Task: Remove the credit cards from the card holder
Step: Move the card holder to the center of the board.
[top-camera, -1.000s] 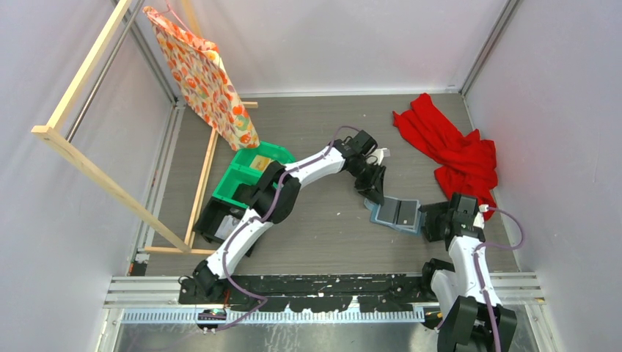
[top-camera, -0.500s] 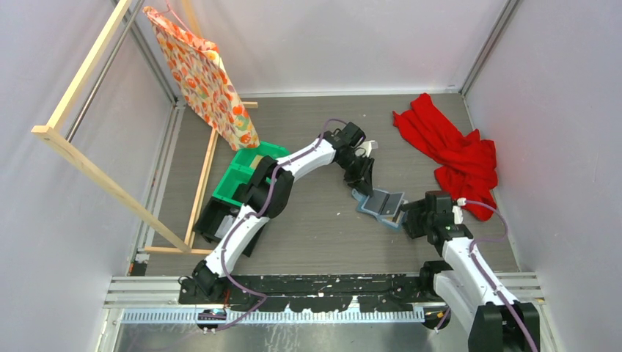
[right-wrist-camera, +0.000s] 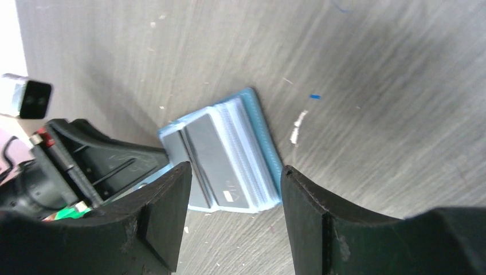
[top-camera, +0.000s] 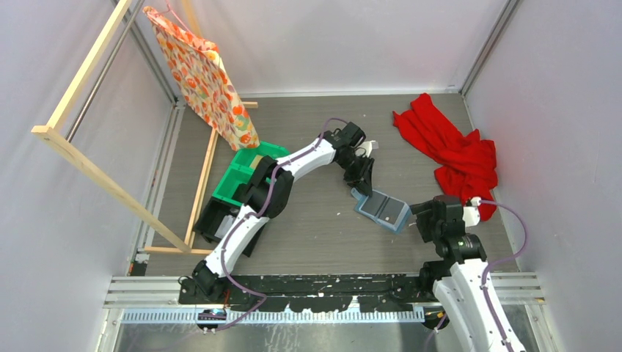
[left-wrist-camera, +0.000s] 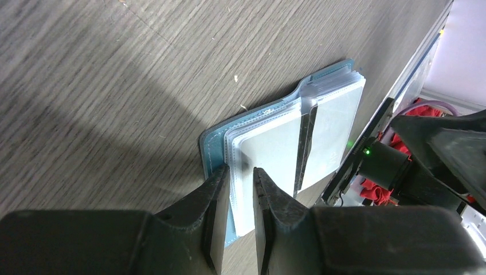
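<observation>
card holder (top-camera: pixel 381 207) open, left tool (left-wrist-camera: pixel 240 175) at its edge, right tool (right-wrist-camera: pixel 235 172) spread

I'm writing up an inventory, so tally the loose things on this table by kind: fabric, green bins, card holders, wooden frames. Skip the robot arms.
fabric pieces: 2, the red cloth and the patterned cloth
green bin: 1
card holder: 1
wooden frame: 1
total: 5
</observation>
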Tool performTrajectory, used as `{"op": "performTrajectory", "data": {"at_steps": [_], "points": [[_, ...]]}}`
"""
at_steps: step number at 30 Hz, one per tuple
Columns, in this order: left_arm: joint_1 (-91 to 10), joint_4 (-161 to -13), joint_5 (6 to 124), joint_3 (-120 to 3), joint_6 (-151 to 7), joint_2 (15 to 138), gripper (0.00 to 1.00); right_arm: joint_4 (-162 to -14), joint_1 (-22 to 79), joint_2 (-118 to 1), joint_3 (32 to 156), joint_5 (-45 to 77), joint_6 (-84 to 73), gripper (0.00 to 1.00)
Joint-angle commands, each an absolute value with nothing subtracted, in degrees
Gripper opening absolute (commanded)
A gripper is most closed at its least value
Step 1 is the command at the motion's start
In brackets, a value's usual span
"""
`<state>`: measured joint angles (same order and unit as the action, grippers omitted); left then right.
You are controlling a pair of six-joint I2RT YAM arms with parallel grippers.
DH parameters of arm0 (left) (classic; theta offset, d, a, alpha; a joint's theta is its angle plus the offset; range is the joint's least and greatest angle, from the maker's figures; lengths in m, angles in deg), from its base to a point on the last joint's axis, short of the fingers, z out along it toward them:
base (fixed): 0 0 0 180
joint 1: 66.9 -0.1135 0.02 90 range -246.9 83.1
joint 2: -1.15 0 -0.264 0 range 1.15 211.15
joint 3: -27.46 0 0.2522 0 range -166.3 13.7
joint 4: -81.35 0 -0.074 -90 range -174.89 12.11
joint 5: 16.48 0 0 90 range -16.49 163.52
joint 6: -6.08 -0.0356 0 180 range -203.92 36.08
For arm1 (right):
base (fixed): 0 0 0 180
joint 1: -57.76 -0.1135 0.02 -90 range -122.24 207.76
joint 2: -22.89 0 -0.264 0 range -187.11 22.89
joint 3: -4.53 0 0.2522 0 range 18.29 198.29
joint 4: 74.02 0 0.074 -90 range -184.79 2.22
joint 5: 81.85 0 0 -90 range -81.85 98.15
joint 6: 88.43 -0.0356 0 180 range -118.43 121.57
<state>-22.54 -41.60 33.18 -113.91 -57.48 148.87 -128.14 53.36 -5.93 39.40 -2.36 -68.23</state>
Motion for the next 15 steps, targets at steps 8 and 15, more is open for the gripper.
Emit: {"op": "performTrajectory", "data": {"at_steps": [8, 15], "points": [[-21.57, -38.29, 38.86, -110.74, -60.67, 150.8, 0.25, -104.13, 53.0, -19.07, 42.61, 17.84, -55.83, 0.64], [-20.73, -38.29, 37.32, -110.14, -61.04, 151.46, 0.25, -94.07, 52.68, -28.62, 40.0, 24.71, -56.19, 0.64]]}}
